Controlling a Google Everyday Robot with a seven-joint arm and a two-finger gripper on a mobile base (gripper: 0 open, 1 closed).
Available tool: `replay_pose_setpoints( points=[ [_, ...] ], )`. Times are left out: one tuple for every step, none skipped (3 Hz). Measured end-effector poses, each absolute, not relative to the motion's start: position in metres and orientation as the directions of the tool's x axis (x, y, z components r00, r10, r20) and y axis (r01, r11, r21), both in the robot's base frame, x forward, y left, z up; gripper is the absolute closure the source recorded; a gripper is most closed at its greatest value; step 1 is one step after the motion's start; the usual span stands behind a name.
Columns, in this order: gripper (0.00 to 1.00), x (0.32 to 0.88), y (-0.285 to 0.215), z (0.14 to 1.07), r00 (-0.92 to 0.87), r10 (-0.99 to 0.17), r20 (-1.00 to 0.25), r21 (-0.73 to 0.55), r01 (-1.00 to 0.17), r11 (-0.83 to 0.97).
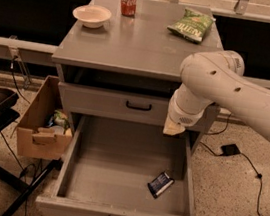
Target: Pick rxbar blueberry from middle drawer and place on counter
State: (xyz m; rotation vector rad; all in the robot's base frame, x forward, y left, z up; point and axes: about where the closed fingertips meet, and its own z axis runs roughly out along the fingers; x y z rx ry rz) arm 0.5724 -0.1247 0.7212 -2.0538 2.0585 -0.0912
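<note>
Gripper (174, 129) hangs over open middle drawer's (111, 167) back right corner; spread or closed, cannot tell. Rxbar blueberry (160, 184) flat on drawer floor, right side, below gripper, apart

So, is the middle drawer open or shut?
Open: the middle drawer is pulled out, rxbar blueberry lying on its floor. The pincer hangs above its rear edge.

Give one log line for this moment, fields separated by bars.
gripper: above open middle drawer, rear edge | rxbar blueberry: on drawer floor, not gripped | counter: bar not placed yet
</note>
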Motion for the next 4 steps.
replay_pose_setpoints(
  points=[
    [0.35,0.570,-0.103,0.678,-0.004,-0.992,-0.127,-0.182,-0.983,0.027],
    [0.12,0.572,-0.086,0.614,0.016,-0.991,-0.129,-0.144,-0.990,0.003],
    [0.00,0.575,-0.079,0.551,0.104,-0.989,-0.103,-0.111,-0.990,-0.092],
    [0.00,0.577,-0.082,0.504,0.235,-0.969,-0.078,-0.082,-0.970,-0.229]
  ],
)
